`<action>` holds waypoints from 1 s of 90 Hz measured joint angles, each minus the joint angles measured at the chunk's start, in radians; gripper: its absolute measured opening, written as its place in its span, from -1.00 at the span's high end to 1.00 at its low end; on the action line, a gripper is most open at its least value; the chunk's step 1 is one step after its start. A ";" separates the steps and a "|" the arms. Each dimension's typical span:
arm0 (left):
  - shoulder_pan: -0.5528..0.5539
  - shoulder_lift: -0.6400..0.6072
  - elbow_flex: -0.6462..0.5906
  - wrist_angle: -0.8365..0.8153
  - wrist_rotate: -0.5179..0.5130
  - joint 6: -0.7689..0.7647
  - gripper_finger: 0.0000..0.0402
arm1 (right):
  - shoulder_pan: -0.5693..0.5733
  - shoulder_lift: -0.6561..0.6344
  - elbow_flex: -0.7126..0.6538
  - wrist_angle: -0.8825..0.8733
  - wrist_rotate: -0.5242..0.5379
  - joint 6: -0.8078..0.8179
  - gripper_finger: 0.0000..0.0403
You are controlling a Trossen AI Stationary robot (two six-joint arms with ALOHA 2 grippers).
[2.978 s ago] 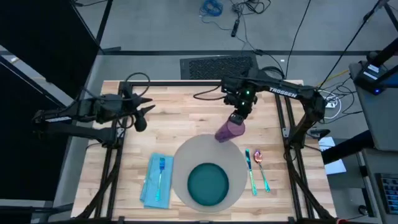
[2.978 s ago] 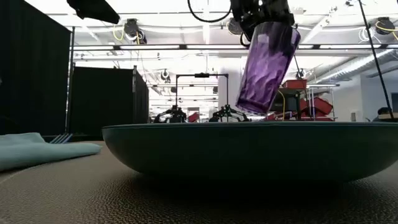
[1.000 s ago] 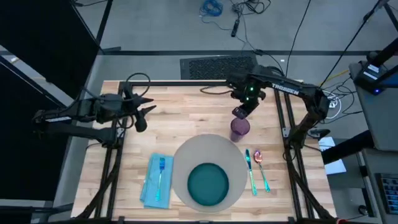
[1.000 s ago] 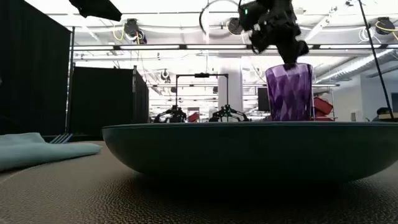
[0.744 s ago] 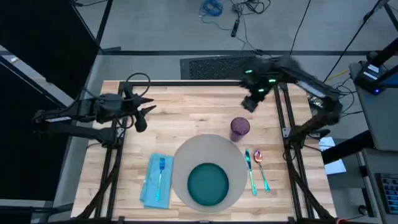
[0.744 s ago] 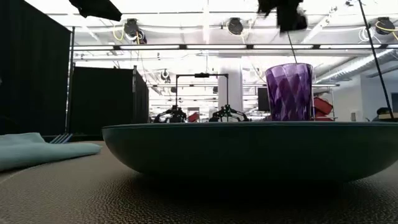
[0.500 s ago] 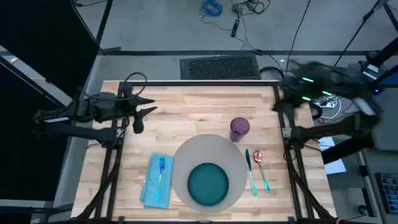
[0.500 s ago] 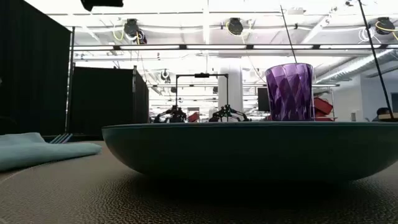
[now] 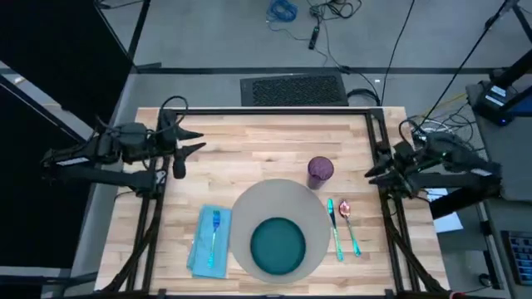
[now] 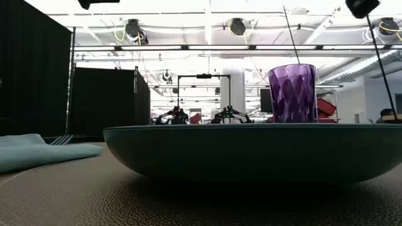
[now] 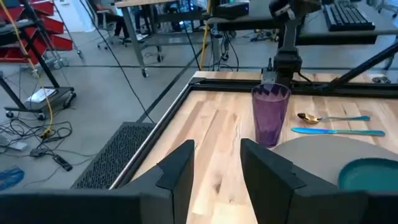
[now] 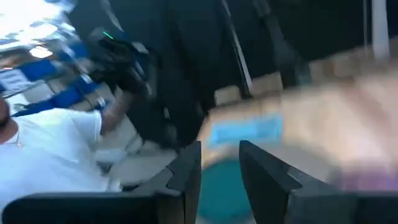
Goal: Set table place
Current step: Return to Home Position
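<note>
**A:** Two claws are seen from above at the sides of the worktop (image 9: 249, 158). The left claw (image 9: 198, 141) is at its left edge and the right claw (image 9: 371, 169) just inside its right edge. Both are spread, with nothing held.

**B:** And the placemat?

**A:** The placemat (image 9: 249, 208) is laid mid-width, with the teal plate (image 9: 278, 245) on it. The purple cup (image 9: 320, 170) is upright at its far right rim; on it or just beside cannot be told. A napkin (image 9: 199, 249) with a fork (image 9: 214, 226) is placed left. A knife (image 9: 334, 228) and spoon (image 9: 347, 218) are placed right.

**B:** At worktop height?

**A:** The cup is shown standing behind the plate.

**B:** The wrist views?

**A:** Each claw's fingers are seen parted and empty. The setting is judged finished, with only the parking of the arms left.
</note>
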 joint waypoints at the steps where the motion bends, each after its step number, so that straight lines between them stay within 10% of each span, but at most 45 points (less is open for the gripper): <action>1: 0.000 -0.003 -0.001 0.003 0.000 0.000 0.42 | 0.000 -0.008 -0.016 0.020 -0.004 -0.008 0.53; 57: 0.000 -0.241 -0.334 0.198 -0.154 -0.060 0.42 | 0.009 -0.131 -0.376 0.283 0.317 -0.102 0.56; 90: 0.000 -0.345 -0.385 0.208 -0.163 -0.061 0.42 | 0.299 -0.131 -0.489 0.366 0.362 -0.008 0.56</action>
